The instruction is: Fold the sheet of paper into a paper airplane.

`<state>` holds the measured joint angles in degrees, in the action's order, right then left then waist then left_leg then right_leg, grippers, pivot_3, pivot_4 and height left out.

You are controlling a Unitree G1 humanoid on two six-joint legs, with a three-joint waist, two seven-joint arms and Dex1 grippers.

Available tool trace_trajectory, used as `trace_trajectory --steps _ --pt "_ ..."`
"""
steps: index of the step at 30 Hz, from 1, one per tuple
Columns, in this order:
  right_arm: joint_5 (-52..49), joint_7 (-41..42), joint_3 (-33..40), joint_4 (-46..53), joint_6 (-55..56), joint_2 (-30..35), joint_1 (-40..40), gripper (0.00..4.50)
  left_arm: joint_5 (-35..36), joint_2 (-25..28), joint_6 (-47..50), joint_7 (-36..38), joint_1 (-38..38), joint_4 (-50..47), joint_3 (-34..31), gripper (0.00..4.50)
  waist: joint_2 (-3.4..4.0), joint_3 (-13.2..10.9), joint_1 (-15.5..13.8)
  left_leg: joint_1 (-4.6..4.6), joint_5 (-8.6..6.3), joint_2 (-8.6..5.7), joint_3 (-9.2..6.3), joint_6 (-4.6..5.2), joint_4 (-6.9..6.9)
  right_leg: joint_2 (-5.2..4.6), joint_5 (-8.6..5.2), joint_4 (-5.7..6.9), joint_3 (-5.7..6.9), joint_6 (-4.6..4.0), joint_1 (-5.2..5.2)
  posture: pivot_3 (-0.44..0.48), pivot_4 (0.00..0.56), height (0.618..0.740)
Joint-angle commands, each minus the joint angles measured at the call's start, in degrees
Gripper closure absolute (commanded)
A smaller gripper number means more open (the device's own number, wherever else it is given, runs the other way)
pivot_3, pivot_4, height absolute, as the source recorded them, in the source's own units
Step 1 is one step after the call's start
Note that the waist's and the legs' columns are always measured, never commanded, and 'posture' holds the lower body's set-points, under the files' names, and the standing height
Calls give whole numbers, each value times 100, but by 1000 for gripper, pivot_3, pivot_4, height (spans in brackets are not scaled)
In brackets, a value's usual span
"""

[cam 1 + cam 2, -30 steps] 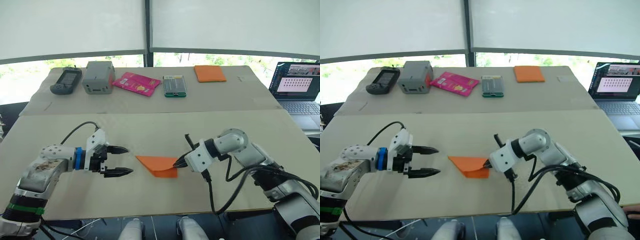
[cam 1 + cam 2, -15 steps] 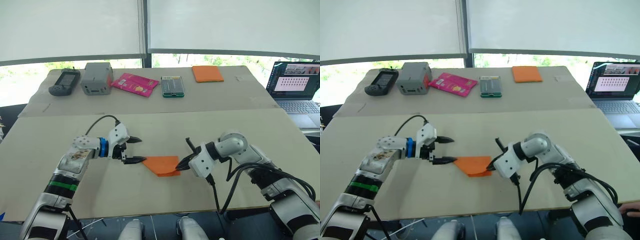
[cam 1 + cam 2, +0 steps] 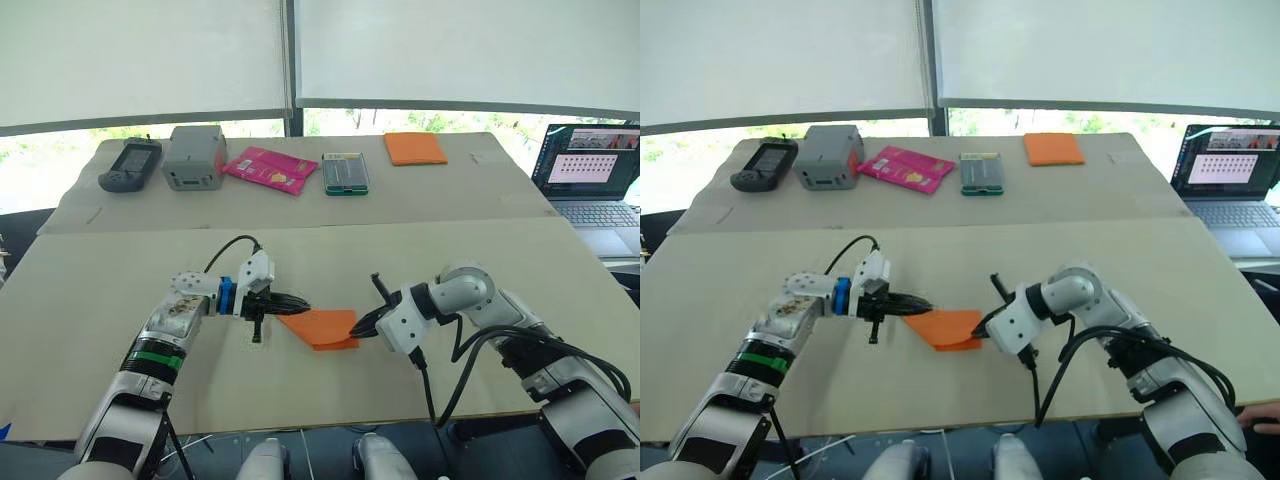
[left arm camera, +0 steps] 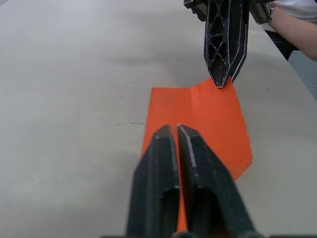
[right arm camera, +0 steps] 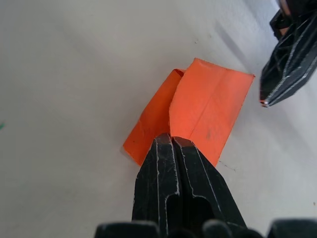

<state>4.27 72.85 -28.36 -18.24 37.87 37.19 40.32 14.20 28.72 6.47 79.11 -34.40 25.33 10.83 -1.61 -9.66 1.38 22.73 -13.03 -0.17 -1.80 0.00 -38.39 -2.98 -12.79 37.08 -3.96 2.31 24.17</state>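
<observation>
Only the right claw pinches the unmarked sheet of paper [image 3: 322, 327].

Left tool [image 4: 173, 130], two black fingers pressed together, covered near edge of creased bright-orange sheet of paper [image 4: 213, 119] in left wrist view; contact with paper could not be told. Right tool [image 5: 172, 140], fingers together, hid near corner of sheet in right wrist view; pinch or mere press unclear. Open dark-grey laptop [image 3: 588, 175] cut off by right edge; its screen content too small to read. Print on pink flat packet [image 3: 272, 168] illegible.
</observation>
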Motion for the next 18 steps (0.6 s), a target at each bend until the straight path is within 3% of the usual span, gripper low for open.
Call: trace_trajectory --steps 1,16,18 --pt "-109 -48 210 213 -116 57 1 4500 -180 -62 -252 -123 -45 204 11 4472 0 0 0 0 0 0 0 0 -1 0 0 0 0 0 0 0 150 740" --pt "-343 -259 467 1041 -849 223 -623 4500 -724 -179 -886 -246 25 971 207 4472 0 0 -43 -3 0 1 -2 0 -18 2 1 2 1 2 -11 0 150 740" --pt "-368 -430 614 1206 -1013 200 -750 3894 -698 -193 -891 -230 5 1016 187 4500 0 0 -41 -2 0 2 -1 0 -27 3 2 2 1 4 -13 0 150 740"
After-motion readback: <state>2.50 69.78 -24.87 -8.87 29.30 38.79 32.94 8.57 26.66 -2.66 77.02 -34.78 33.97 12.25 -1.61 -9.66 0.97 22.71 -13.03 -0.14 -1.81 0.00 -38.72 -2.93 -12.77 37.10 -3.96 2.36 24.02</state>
